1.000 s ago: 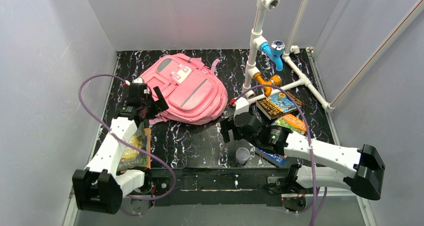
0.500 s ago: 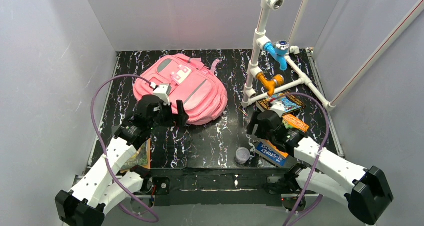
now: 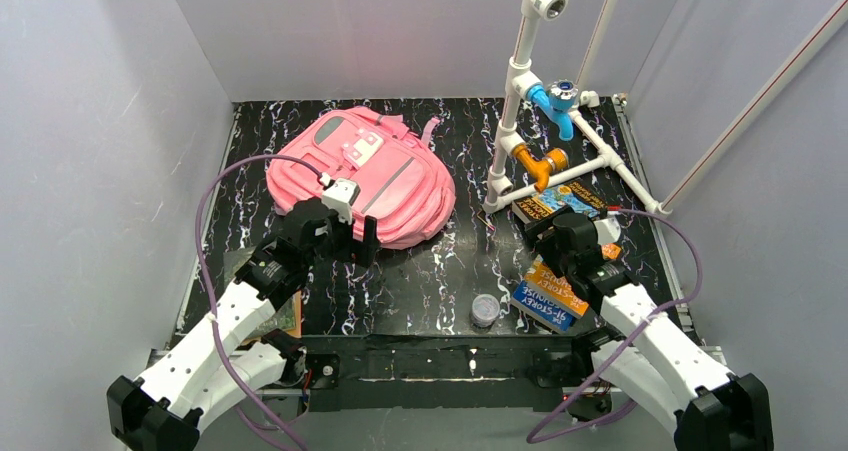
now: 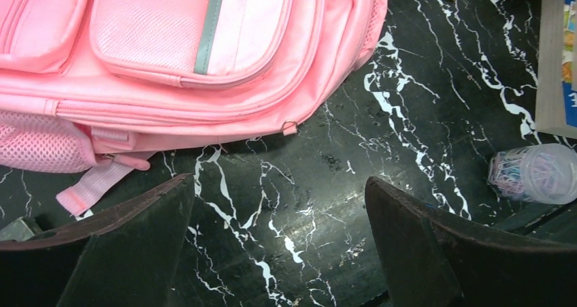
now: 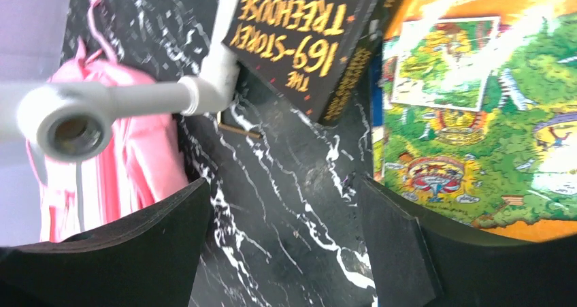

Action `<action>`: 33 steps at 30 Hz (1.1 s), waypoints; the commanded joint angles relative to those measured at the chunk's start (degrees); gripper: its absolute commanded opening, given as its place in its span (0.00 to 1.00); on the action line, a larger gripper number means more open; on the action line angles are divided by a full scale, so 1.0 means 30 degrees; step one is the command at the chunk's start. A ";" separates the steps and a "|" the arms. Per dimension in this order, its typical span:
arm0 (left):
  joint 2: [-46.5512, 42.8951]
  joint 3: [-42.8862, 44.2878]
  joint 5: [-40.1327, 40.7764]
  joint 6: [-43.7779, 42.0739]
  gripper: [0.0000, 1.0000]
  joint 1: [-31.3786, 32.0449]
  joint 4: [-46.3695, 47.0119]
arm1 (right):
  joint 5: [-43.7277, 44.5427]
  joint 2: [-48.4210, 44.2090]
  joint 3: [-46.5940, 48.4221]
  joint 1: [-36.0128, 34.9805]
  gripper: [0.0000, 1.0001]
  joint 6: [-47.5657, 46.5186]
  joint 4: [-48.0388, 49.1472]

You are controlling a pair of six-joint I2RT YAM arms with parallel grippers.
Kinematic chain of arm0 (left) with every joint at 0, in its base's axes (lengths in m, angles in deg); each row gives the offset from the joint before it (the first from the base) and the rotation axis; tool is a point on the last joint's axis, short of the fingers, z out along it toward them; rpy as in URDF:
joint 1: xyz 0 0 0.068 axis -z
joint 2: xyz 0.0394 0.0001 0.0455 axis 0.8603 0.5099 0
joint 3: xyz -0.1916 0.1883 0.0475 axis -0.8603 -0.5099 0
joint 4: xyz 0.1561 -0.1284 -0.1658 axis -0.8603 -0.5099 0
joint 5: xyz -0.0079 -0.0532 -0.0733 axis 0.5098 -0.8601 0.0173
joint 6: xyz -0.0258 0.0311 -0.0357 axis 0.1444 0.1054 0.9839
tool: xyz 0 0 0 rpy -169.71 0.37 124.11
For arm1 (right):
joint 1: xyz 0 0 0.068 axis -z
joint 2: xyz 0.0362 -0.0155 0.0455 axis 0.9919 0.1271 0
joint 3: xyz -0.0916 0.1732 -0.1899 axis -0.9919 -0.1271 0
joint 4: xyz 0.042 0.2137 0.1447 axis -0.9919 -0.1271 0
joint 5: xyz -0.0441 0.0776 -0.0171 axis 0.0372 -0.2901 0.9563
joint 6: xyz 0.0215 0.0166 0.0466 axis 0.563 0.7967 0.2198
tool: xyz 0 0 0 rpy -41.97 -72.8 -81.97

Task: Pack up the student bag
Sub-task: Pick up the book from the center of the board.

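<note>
The student bag point(image 3: 360, 176) is a pink backpack lying flat at the back left of the black marbled table, pockets up. Its near edge with a grey strip fills the top of the left wrist view point(image 4: 170, 48). My left gripper point(image 3: 358, 243) hovers just in front of that edge, open, with only bare table between its fingers point(image 4: 279, 198). My right gripper point(image 3: 545, 233) is open over bare table beside the books point(image 5: 284, 184). A strip of the bag point(image 5: 129, 164) shows at the left of the right wrist view.
A white pipe frame point(image 3: 520, 101) stands at the back right. Books lie at the right: a black Treehouse book point(image 5: 299, 41), a colourful one point(image 5: 476, 116), another near the front point(image 3: 555, 296). A clear cup of clips point(image 3: 485, 309) stands front centre. One book point(image 3: 285, 311) lies under my left arm.
My left arm has swung right, along the bag's near edge. My right arm has drawn back to the right, over the books, and its jaws have narrowed slightly.
</note>
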 commanded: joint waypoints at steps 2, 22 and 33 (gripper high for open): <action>-0.1402 -0.0593 0.1042 -0.0850 0.94 0.0104 0.0351 | 0.2020 0.2354 0.1428 0.0677 0.85 0.3289 -0.1541; -0.1833 -0.0780 0.0577 -0.0785 0.93 0.0113 0.0754 | 0.5115 0.6949 -0.0142 0.1520 0.68 0.5145 0.4476; -0.1308 -0.0663 -0.0168 -0.0299 0.93 0.0112 0.0747 | 0.2081 -0.2170 0.1881 0.1520 0.01 -0.3596 -0.3552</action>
